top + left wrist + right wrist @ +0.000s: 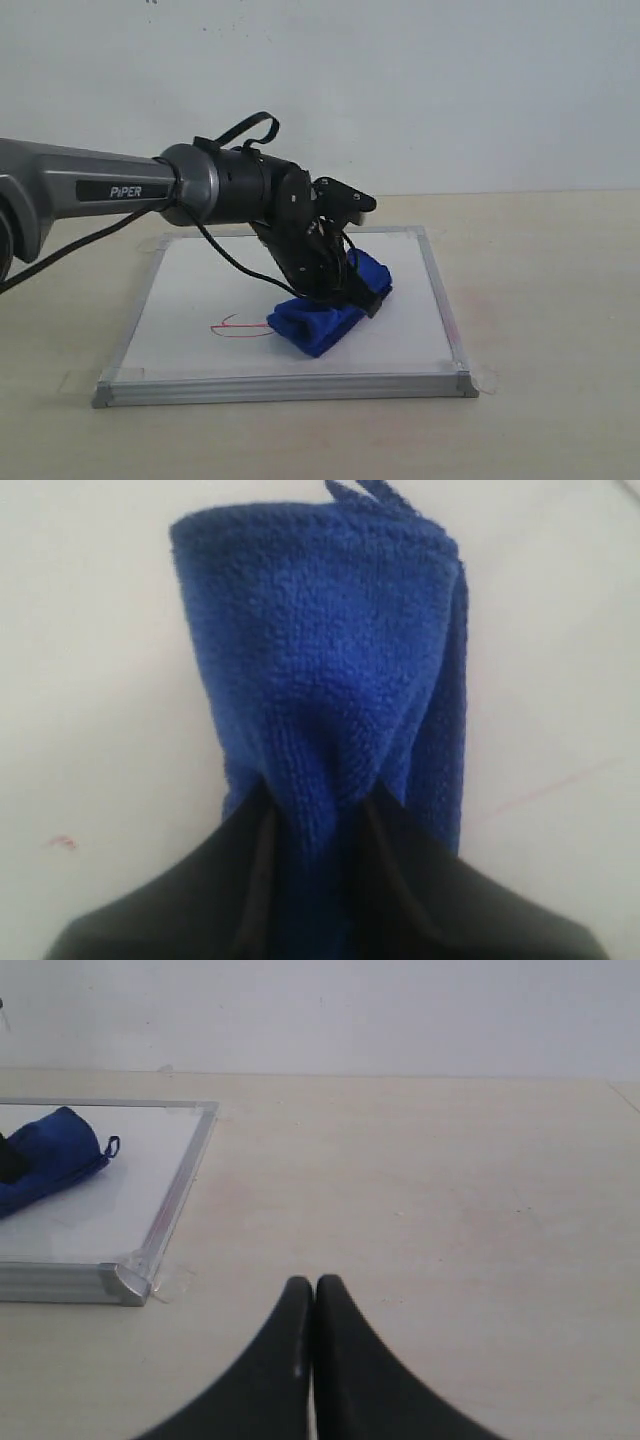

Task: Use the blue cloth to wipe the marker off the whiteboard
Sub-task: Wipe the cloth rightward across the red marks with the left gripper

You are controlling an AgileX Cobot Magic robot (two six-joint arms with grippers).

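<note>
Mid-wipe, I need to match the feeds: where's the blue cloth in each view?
Exterior: cloth mid-picture, on the whiteboard, under the left gripper.
Left wrist: cloth fills the centre, pinched by that gripper.
Right wrist: cloth at the far left edge, on the board.
Shared landmark: the white board surface under the cloth.

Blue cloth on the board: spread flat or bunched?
Bunched. The blue cloth is a thick rolled bundle, pinched by the left tool, resting on the whiteboard next to the red marker.

End of marker (240,328) behind blue cloth (316,326)
</note>
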